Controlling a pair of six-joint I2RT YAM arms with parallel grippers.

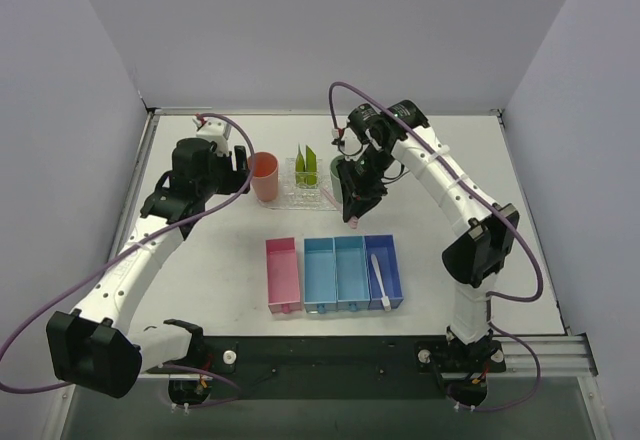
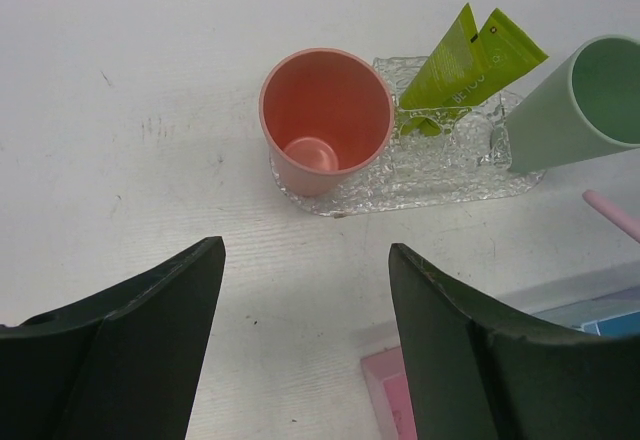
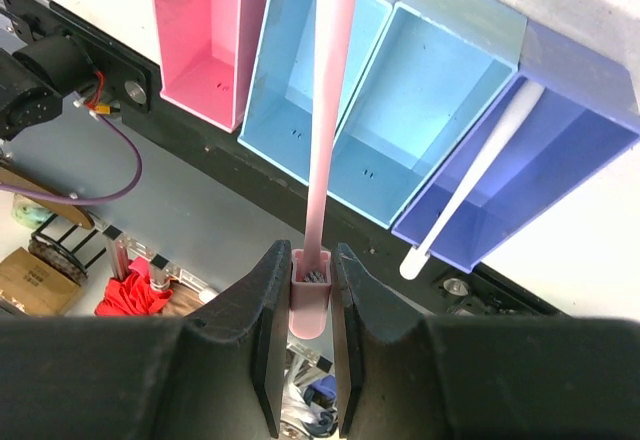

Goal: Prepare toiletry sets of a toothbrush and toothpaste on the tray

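The right hand (image 3: 308,305) pinches a pink toothbrush (image 3: 328,110) by one end above the bins (image 3: 420,90) — the left hand (image 2: 305,252) hangs spread near the tray (image 2: 440,175), where both toothpaste tubes (image 2: 462,60) stand.

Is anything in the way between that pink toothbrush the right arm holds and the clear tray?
Nothing visible. The toothbrush in the right gripper is just beside the tray; only table surface shows between them.
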